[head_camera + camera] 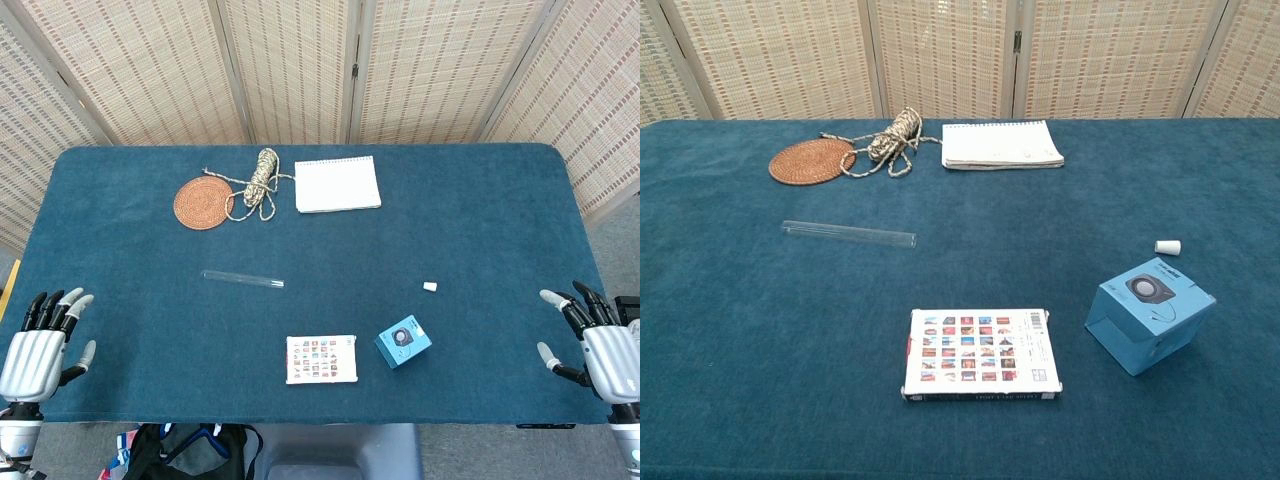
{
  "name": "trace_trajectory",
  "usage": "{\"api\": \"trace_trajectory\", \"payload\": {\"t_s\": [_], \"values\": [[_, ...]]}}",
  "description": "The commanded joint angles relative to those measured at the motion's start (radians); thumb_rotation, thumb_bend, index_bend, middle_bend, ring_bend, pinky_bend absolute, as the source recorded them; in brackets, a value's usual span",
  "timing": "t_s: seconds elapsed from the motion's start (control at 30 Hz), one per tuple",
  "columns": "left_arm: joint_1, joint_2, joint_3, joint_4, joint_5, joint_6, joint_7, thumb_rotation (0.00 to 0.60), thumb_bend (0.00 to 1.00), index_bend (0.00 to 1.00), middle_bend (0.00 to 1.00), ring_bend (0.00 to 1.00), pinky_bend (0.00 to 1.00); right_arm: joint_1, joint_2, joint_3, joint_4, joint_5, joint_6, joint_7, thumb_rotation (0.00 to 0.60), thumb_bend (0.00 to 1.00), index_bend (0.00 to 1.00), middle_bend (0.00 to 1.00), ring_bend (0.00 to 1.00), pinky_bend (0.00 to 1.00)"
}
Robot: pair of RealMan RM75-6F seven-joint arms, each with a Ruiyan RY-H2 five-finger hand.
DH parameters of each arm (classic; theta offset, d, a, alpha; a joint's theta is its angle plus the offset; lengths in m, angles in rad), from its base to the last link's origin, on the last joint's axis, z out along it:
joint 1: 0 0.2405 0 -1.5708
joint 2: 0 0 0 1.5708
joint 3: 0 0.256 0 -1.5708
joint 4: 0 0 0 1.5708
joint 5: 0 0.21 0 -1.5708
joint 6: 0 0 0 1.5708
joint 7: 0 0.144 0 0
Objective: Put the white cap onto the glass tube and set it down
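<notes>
A clear glass tube (243,279) lies flat on the blue table left of centre; the chest view shows the tube (848,234) too. The small white cap (430,287) lies on its side right of centre, and the cap (1167,247) sits just beyond the blue box in the chest view. My left hand (40,350) hovers at the table's front left corner, fingers apart and holding nothing. My right hand (598,345) is at the front right edge, also spread and holding nothing. Both hands are far from tube and cap and show only in the head view.
A small blue box (404,342) stands near the front, next to a flat card box (321,359) with coloured pictures. At the back lie a round woven coaster (203,203), a coil of rope (258,183) and a white notepad (337,184).
</notes>
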Motion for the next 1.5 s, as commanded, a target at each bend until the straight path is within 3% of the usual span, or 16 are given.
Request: {"api": "trace_trajectory", "payload": {"t_s": [0.03,0.37,0.63,0.8,1.0,1.33,1.5], "values": [[0.001,0.0,0.0,0.0,-0.001,0.0,-0.002,0.6,0.39,0.15,0.12,0.09,0.04,0.0,0.0,0.0,0.0,0.0,0.0,0.001,0.6,0.32,0.16,0.22,0.02,0.07],[-0.006,0.009,-0.003,-0.003,0.009,-0.002,-0.005,0.6,0.39,0.15,0.12,0.1,0.05,-0.004,0.002,0.0,-0.003,-0.01,0.015,0.001,0.6,0.32,0.16,0.22,0.02,0.07],[-0.097,0.028,-0.064,0.008,0.044,-0.056,-0.066,0.6,0.39,0.21,0.16,0.18,0.07,0.0,0.011,0.005,-0.028,-0.021,0.021,-0.021,0.6,0.33,0.16,0.25,0.04,0.07],[-0.204,0.012,-0.118,0.03,0.049,-0.151,-0.131,0.6,0.39,0.26,0.3,0.3,0.21,0.012,0.023,0.002,-0.047,-0.028,0.003,-0.034,0.6,0.33,0.16,0.25,0.04,0.07],[-0.351,-0.039,-0.175,0.069,-0.005,-0.312,-0.09,0.6,0.39,0.3,0.49,0.46,0.43,0.014,0.039,-0.001,-0.071,-0.034,-0.001,-0.05,0.6,0.33,0.16,0.25,0.04,0.07],[-0.556,-0.139,-0.2,0.166,-0.167,-0.586,0.066,0.6,0.36,0.29,0.65,0.63,0.78,0.02,0.05,-0.005,-0.087,-0.031,-0.016,-0.06,0.6,0.33,0.16,0.25,0.04,0.07],[-0.635,-0.207,-0.19,0.243,-0.22,-0.671,0.118,0.6,0.35,0.3,0.74,0.74,0.89,0.027,0.052,-0.005,-0.089,-0.025,-0.033,-0.057,0.6,0.33,0.16,0.25,0.04,0.07]]}}
